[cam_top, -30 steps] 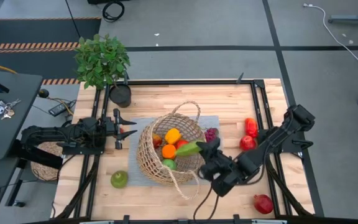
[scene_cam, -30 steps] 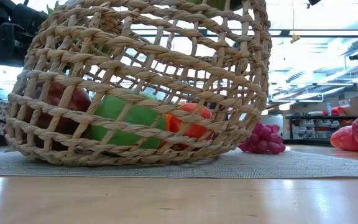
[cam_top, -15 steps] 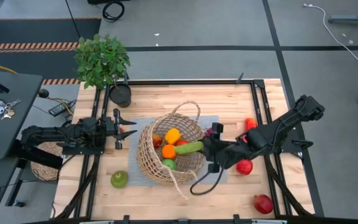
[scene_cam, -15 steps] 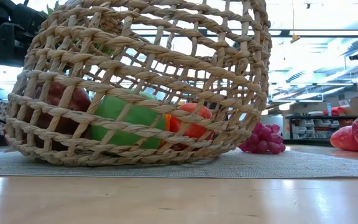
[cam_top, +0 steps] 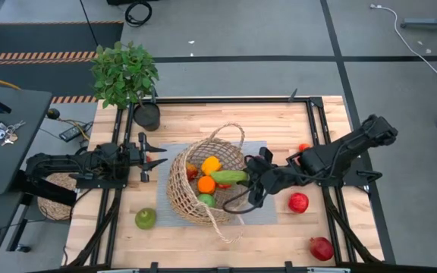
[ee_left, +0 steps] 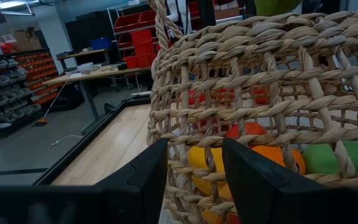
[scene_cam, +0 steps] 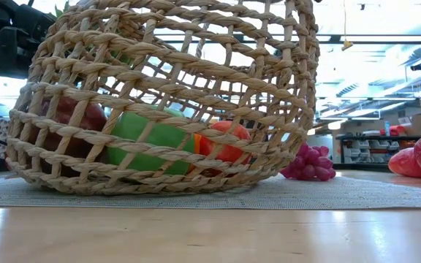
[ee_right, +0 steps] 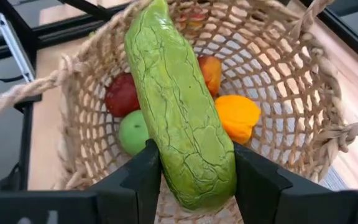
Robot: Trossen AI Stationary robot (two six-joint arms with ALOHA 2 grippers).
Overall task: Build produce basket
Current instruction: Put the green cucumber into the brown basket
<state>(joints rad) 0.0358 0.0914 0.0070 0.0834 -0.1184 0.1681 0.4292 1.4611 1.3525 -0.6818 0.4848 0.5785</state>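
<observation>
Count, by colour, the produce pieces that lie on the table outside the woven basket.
Green: 1, round green apple.
Red: 4, round red apple, round red piece hidden under the right arm, dark red pomegranate, small red piece, partly hidden.
Purple: 1, purple grape bunch.
Total: 6.

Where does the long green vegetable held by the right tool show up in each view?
High view: green vegetable over the basket's right rim, in the right tool.
Low view: not in it.
Left wrist view: top edge, right of centre, above the basket's rim.
Right wrist view: centre, between the fingers, above the basket's opening.
Shared landmark: the basket.
</observation>
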